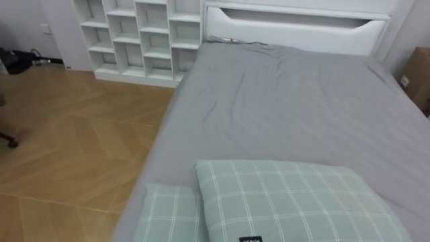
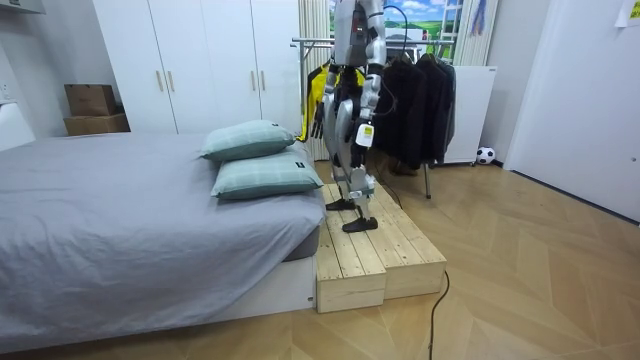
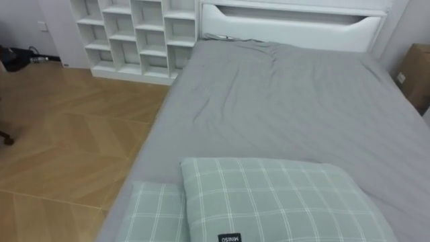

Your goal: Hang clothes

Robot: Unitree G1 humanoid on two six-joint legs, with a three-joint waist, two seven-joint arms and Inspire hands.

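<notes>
Stance: upright on a wooden platform (image 2: 375, 250) at the pillow end of the bed (image 1: 282, 101), facing down its length.
Nearest: two green checked pillows, the large pillow (image 1: 289, 202) overlapping the small pillow (image 1: 171, 215), both cut off at the bottom of the eye views.
Bed edge: left side of the grey sheet running straight away, wrinkled towards the far end.
Open room: bare wood floor (image 1: 74, 141) all along the bed's left side.
Far end: white bed board (image 1: 295, 27); to its left a white cubby shelf (image 1: 138, 37) against the wall.
Right margin: cardboard box (image 1: 420, 74), half cut off.
Clothes: dark garments (image 2: 415, 95) and a yellow garment (image 2: 322, 85) on the rack (image 2: 310, 42) at the robot's right side.
Left hand (image 2: 363, 138): hanging beside the thigh, apart from the clothes; fingers too small to read.
Right hand (image 2: 318, 120): perhaps the dark shape before the yellow garment; open.
Hard to make out: dark clutter at the floor's far left.
</notes>
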